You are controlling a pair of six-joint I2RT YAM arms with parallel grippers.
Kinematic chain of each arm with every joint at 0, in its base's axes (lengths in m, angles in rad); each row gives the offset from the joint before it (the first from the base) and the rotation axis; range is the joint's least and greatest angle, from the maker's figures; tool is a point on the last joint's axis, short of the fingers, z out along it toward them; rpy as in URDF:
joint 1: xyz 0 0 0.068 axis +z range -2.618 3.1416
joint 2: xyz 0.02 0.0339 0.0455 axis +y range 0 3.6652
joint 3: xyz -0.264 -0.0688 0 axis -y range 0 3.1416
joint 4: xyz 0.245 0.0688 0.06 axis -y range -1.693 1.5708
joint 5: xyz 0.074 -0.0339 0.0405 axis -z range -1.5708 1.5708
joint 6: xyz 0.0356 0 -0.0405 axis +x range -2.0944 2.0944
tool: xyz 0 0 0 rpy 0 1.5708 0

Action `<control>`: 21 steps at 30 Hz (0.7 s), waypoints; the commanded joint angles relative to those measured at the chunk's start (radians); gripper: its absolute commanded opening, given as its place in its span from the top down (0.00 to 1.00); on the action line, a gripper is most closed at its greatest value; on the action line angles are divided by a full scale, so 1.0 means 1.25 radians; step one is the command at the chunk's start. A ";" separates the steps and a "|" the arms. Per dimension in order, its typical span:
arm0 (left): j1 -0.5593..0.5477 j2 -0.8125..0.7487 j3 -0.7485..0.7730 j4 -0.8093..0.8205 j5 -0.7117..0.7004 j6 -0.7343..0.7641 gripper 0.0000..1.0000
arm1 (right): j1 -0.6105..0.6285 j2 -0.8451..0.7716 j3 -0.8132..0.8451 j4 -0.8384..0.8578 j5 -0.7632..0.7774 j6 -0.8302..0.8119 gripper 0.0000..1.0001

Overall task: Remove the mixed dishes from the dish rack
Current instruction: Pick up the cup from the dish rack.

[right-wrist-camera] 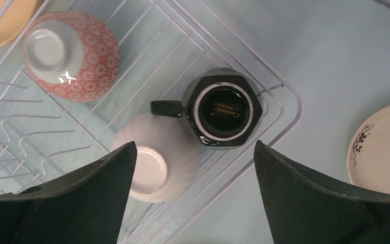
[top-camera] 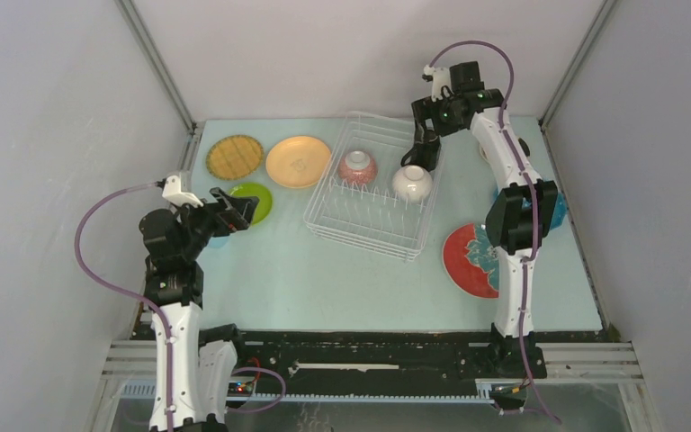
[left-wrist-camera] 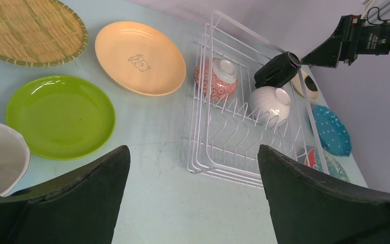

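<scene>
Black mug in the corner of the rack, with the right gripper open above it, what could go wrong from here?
The black mug sits base up, tight against the white bowl, so a finger of the right gripper coming down between them may knock or drag the bowl. The mug is also in the dish rack corner, where the other finger could catch a wire and jolt the rack.
</scene>
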 commanded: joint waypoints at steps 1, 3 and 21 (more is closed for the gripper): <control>-0.002 0.001 -0.005 0.019 0.021 -0.007 0.00 | -0.011 0.031 0.046 0.018 -0.008 0.075 0.06; -0.002 0.004 -0.005 0.017 0.019 -0.005 0.00 | -0.010 0.047 0.056 0.030 -0.007 0.095 0.06; -0.002 0.022 -0.004 0.012 0.021 -0.004 0.00 | 0.011 0.163 0.130 0.071 0.099 0.173 0.06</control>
